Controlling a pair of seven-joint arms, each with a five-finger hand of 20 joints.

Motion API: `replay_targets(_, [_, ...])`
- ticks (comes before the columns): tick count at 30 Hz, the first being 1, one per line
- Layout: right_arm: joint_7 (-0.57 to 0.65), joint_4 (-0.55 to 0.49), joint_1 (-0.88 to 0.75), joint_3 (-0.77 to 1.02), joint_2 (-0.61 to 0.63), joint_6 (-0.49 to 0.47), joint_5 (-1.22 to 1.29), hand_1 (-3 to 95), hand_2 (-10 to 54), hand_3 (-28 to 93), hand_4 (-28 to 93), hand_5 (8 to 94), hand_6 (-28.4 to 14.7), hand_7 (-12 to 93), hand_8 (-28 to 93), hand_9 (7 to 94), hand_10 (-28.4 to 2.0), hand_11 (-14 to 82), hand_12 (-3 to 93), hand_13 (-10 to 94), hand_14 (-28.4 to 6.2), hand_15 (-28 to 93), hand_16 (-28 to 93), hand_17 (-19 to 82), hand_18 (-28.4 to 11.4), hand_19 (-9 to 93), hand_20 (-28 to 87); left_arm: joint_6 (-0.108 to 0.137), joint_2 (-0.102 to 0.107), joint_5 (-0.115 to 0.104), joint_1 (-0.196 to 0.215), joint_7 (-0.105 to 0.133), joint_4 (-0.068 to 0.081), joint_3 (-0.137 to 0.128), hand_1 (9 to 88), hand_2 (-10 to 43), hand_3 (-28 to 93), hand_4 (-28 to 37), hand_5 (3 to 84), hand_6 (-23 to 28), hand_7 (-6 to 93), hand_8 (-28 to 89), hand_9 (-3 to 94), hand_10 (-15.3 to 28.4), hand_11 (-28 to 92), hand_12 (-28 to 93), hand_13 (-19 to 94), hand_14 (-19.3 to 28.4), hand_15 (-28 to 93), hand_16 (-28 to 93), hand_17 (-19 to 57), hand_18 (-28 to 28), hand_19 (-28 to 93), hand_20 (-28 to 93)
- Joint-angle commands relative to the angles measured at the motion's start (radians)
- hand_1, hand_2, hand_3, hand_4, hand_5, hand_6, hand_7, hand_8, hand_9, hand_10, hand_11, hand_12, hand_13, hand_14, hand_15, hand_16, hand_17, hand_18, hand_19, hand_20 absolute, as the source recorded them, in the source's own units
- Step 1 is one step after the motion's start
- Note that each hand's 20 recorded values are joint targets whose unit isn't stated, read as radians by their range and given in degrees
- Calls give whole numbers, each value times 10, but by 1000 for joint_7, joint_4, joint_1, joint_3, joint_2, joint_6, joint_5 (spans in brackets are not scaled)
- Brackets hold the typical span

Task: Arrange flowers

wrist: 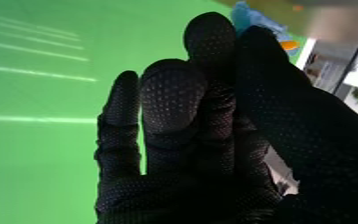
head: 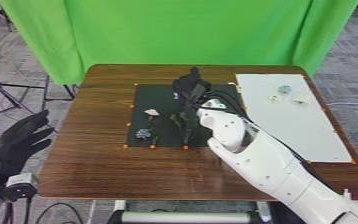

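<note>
Right hand (wrist: 171, 100) is held over the black mat (head: 153, 95), the blue flower (wrist: 257, 19) pinched, it seems, between thumb and fingertip, with the pink flower (head: 151, 112) laid leftward and nearer the robot.

Room lies left of the black mat (head: 144, 112); the right arm (head: 269, 160) blocks its right.

the right arm (head: 273, 162) is rounded white with small dark screw spots and black cables (head: 237, 104), and the right hand (head: 190, 89) wears a black fabric glove (wrist: 171, 95) speckled with tiny pale dots.
</note>
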Motion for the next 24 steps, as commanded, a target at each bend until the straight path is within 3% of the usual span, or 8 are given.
replay_targets(1, [-30, 16, 19, -23, -3, -18, -57, 455, -95, 864, -259, 660, 43, 569, 17, 842, -46, 205, 528, 726, -28, 627, 381, 170, -165, 670, 450, 3, 3, 0, 1, -8, -4, 4, 232, -47, 710, -283, 220, 11, 227, -109, 174, 86, 157, 185, 150, 116, 230, 34, -93, 192, 399, 66])
replay_targets(8, [-42, 9, 11, -20, 0, -30, -58, 451, -95, 866, -261, 657, 44, 572, 12, 838, -46, 204, 525, 717, -29, 621, 388, 163, -166, 664, 449, 10, 5, -5, 3, -5, -4, 7, 232, -47, 710, -283, 220, 11, 227, -109, 174, 86, 158, 184, 151, 116, 230, 33, -93, 192, 400, 66])
replay_targets(24, [-52, -3, -8, -11, 5, -101, -62, 393, -95, 869, -268, 626, 39, 563, 13, 808, -49, 199, 519, 682, -44, 644, 345, 144, -167, 647, 449, -6, 11, -3, -1, -12, 3, 3, 227, -39, 708, -283, 221, 11, 225, -108, 175, 86, 158, 183, 150, 116, 229, 33, -92, 191, 399, 65])
